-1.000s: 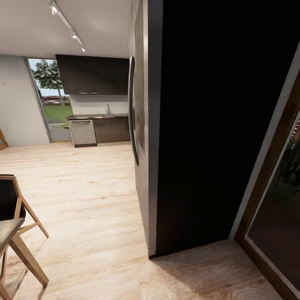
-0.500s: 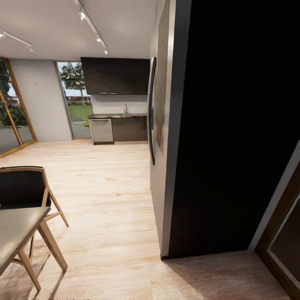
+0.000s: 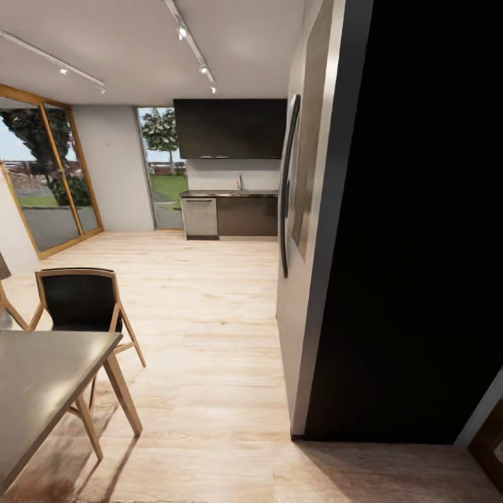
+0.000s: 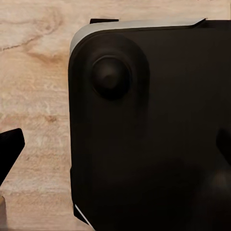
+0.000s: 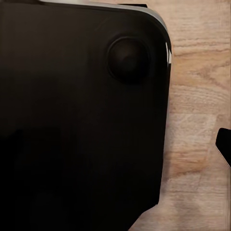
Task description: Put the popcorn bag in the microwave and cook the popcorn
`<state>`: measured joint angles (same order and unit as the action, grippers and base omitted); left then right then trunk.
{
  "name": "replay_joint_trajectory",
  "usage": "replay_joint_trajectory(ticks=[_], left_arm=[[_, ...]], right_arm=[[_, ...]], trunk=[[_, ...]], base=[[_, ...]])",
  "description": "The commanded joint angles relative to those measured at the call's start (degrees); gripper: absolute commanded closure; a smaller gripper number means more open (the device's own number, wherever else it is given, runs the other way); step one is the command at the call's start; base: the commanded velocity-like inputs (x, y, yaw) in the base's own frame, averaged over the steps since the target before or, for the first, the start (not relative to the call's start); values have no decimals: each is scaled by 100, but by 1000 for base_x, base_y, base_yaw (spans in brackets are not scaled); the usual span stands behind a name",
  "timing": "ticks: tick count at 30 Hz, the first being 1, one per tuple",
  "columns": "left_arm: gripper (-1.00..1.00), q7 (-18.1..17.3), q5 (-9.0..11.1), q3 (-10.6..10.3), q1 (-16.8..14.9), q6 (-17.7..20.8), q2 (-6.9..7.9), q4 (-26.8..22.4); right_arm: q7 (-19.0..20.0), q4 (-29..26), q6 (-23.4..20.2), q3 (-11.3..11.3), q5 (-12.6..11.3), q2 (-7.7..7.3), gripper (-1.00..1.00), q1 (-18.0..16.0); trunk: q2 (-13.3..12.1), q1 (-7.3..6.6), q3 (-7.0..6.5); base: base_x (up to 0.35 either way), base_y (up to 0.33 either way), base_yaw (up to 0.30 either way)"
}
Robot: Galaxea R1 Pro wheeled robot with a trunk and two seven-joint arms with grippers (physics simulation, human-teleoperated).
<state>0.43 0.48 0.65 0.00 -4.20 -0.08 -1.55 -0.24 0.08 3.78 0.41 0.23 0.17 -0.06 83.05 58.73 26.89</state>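
The kitchen lies far across the room in the head view: a grey countertop on dark brown cabinet fronts, with dark wall cabinets above. The popcorn bag and the microwave are out of view. In the left wrist view my left gripper is open over my black base, one dark fingertip showing against the wood floor. In the right wrist view my right gripper is open too, one fingertip at the frame's edge. Nothing is held.
A tall black unit with a long dark handle stands close on my right. A grey table and a black wooden-framed chair are near on the left. Light wood floor runs between them towards a steel appliance front.
The camera has turned left: the black unit has slid right in the picture, and the table, chair and left windows have come further into view. Nothing in the room has moved.
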Motion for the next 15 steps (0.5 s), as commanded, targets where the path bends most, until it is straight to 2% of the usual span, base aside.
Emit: replay_joint_trajectory(ticks=[1, 15], left_arm=[[-100, 6, 5, 5, 0, -12, 3, -3], [-100, 4, 4, 5, 0, -12, -1, -3]], right_arm=[[-2, 1, 18, 3, 2, 0, -100, -1], [-2, 1, 18, 3, -3, -2, -100, 3]], trunk=[[2, 0, 4], [2, 0, 4]], base=[[0, 0, 272], [0, 0, 273]])
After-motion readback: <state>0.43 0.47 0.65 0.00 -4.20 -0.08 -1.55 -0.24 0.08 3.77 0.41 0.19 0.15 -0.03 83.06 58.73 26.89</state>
